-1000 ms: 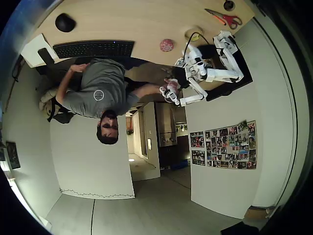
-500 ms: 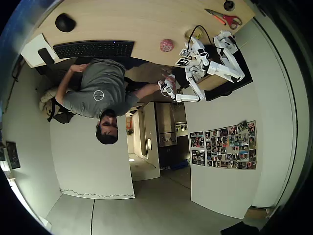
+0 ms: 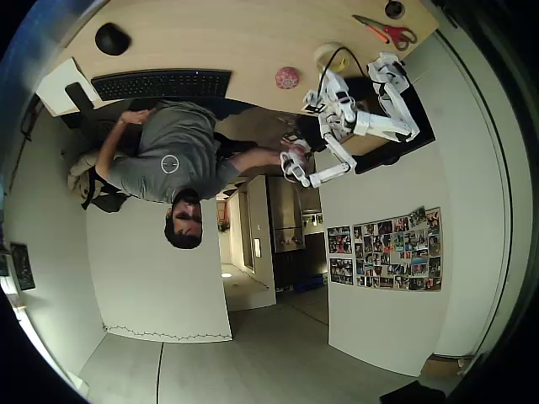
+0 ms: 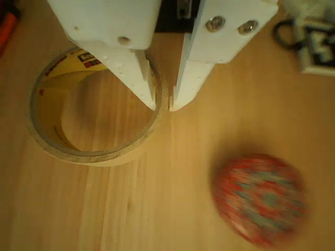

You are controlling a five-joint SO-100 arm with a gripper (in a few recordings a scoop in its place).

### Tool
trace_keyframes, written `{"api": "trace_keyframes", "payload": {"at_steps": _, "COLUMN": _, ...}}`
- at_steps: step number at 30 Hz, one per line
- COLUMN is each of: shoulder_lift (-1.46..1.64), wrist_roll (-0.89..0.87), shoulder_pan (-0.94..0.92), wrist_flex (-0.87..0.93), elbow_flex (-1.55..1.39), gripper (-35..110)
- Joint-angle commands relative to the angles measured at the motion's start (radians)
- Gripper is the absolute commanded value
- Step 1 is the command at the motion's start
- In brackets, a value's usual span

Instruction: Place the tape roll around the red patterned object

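In the wrist view the cream tape roll (image 4: 91, 155) lies left of centre on the wooden desk. My gripper (image 4: 163, 106) is shut on its right wall, one finger inside the ring and the other outside. The red patterned ball (image 4: 259, 198) sits blurred at the lower right, a short way from the ring. In the overhead view the tape roll (image 3: 328, 52) peeks out beside the white arm's gripper (image 3: 327, 74), and the ball (image 3: 287, 77) rests to its left near the desk edge.
Red-handled scissors (image 3: 387, 32) lie near the desk's far right corner. A black mouse (image 3: 111, 38) and a keyboard (image 3: 160, 82) sit at the left. A person (image 3: 168, 156) sits along the desk edge. A black cable and a marker tag (image 4: 314, 44) lie close by.
The arm's wrist has swung about above the tape roll and settled lower left again. The tape roll has shifted slightly. The ball has stayed put.
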State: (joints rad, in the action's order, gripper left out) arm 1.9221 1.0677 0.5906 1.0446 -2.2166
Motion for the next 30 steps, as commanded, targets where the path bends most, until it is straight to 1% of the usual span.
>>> {"api": "trace_keyframes", "payload": {"at_steps": 1, "shoulder_lift": 0.141, "wrist_roll": 0.055, "shoulder_pan": -0.011, "wrist_flex": 0.172, "elbow_flex": 0.132, "gripper": 0}}
{"api": "trace_keyframes", "payload": {"at_steps": 4, "shoulder_lift": 0.204, "wrist_roll": 0.115, "shoulder_pan": -0.031, "wrist_flex": 0.261, "elbow_flex": 0.176, "gripper": 0}}
{"api": "trace_keyframes", "payload": {"at_steps": 9, "shoulder_lift": 0.219, "wrist_roll": 0.179, "shoulder_pan": -0.021, "wrist_flex": 0.285, "elbow_flex": 0.296, "gripper": 0}}
{"api": "trace_keyframes", "payload": {"at_steps": 12, "shoulder_lift": 0.081, "wrist_roll": 0.225, "shoulder_pan": 0.011, "wrist_flex": 0.276, "elbow_flex": 0.488, "gripper": 0}}
{"api": "trace_keyframes", "payload": {"at_steps": 15, "shoulder_lift": -0.126, "wrist_roll": 0.247, "shoulder_pan": 0.049, "wrist_flex": 0.275, "elbow_flex": 0.761, "gripper": 0}}
{"api": "trace_keyframes", "payload": {"at_steps": 18, "shoulder_lift": -0.322, "wrist_roll": 0.219, "shoulder_pan": 0.094, "wrist_flex": 0.275, "elbow_flex": 0.976, "gripper": 0}}
{"api": "trace_keyframes", "payload": {"at_steps": 21, "shoulder_lift": -0.453, "wrist_roll": 0.15, "shoulder_pan": 0.141, "wrist_flex": 0.275, "elbow_flex": 1.075, "gripper": 0}}
{"api": "trace_keyframes", "payload": {"at_steps": 23, "shoulder_lift": -0.506, "wrist_roll": 0.095, "shoulder_pan": 0.17, "wrist_flex": 0.273, "elbow_flex": 1.092, "gripper": 0}}
{"api": "trace_keyframes", "payload": {"at_steps": 25, "shoulder_lift": -0.522, "wrist_roll": 0.058, "shoulder_pan": 0.193, "wrist_flex": 0.227, "elbow_flex": 1.046, "gripper": 0}}
{"api": "trace_keyframes", "payload": {"at_steps": 30, "shoulder_lift": -0.511, "wrist_roll": 0.002, "shoulder_pan": 0.218, "wrist_flex": 0.035, "elbow_flex": 0.805, "gripper": 0}}
